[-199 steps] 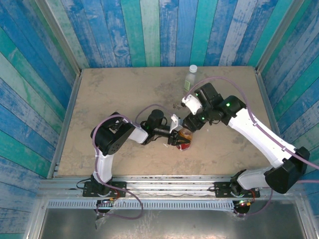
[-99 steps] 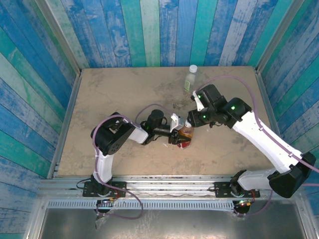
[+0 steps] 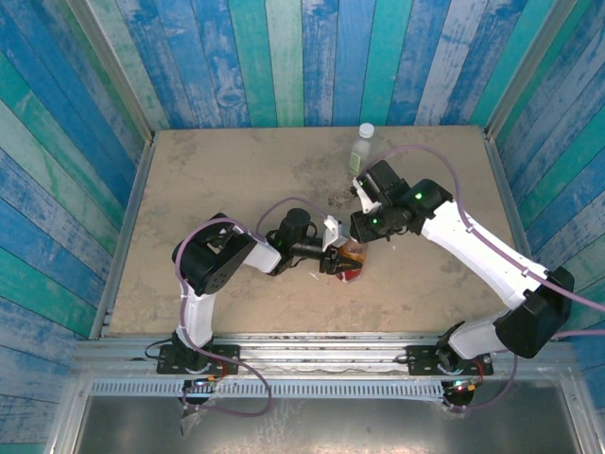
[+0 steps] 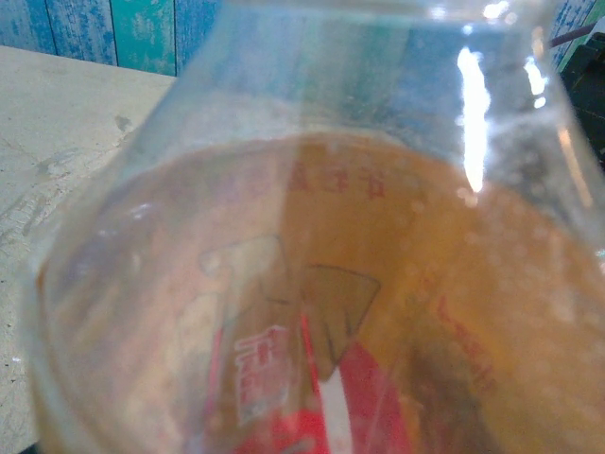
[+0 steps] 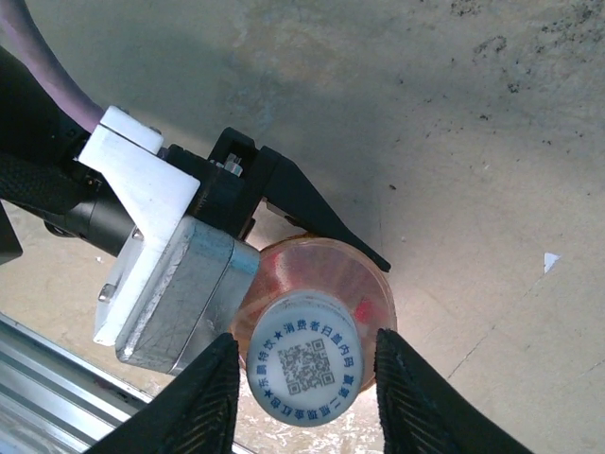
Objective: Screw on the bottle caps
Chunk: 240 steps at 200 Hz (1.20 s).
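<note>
The amber-orange bottle (image 3: 352, 262) stands upright near the table's middle, and my left gripper (image 3: 338, 255) is shut on its body from the left. This bottle (image 4: 312, 284) sits close up against the left wrist camera. Its white bottle cap (image 5: 305, 357), printed with a QR code, rests on its neck. My right gripper (image 5: 312, 402) hangs straight over it. Its black fingers (image 5: 213, 397) flank the cap with a thin gap on each side. The pale bottle with a green label (image 3: 362, 148) stands at the back, a white cap (image 3: 366, 130) on top.
A thin white scrap (image 5: 551, 260) lies on the tan tabletop (image 3: 217, 180) right of the amber bottle. Blue plank walls (image 3: 85, 189) enclose the table on three sides. A metal rail (image 3: 312, 345) runs along the near edge by the arm bases.
My right gripper has turned and stayed over the amber bottle, and its jaws have narrowed around the cap. The left gripper and both bottles have stayed put.
</note>
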### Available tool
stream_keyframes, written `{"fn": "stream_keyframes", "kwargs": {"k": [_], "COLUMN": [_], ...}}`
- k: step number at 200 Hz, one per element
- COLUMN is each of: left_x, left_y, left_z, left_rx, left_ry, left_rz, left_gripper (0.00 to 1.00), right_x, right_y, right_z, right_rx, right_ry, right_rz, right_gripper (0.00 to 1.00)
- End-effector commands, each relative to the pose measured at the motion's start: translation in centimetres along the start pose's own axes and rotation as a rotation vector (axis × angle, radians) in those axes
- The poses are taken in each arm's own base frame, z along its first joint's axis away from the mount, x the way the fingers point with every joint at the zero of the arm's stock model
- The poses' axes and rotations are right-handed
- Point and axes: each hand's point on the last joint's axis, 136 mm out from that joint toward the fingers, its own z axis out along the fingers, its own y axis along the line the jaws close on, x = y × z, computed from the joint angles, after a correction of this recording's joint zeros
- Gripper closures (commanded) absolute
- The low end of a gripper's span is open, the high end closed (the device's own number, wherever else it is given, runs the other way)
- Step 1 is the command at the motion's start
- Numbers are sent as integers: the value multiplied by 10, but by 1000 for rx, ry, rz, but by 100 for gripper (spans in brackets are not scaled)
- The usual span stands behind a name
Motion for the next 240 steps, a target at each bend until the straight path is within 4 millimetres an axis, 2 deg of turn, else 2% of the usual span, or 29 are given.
{"fn": "stream_keyframes", "kwargs": {"k": [1,19,44,78,118,151,172,181,206,240], "left_x": [39,38,39,37,29,28,34,36,38,45], "left_y": [3,3,4,8,22,16,12,10,4,-13], "left_z": [-2,-2,-2,-2,2,6,7,7,6,4], "left_rx": [-40,-38,-40,-76,-202,-167,-137,-127,-102,-16], "left_ry": [97,97,97,84,51,57,84,91,98,136], "left_rz": [-108,-108,-107,-116,-98,-91,-94,-95,-97,-71], "left_gripper": [43,43,43,43,44,44,43,43,43,43], "right_x": [-3,-2,-1,2,17,12,4,3,2,6], "right_y": [6,6,7,6,-13,-9,0,3,2,1], "right_z": [-4,-4,-2,0,6,-5,-15,-19,-31,-48], "right_rx": [-22,-25,-26,-27,47,16,-39,-56,-65,-57], "right_ry": [-5,-1,3,10,-21,-98,-152,-166,-201,-260], "right_rz": [-14,-16,-24,-1,120,108,54,20,-59,-348], "right_gripper": [62,63,71,71,72,60,40,34,30,28]}}
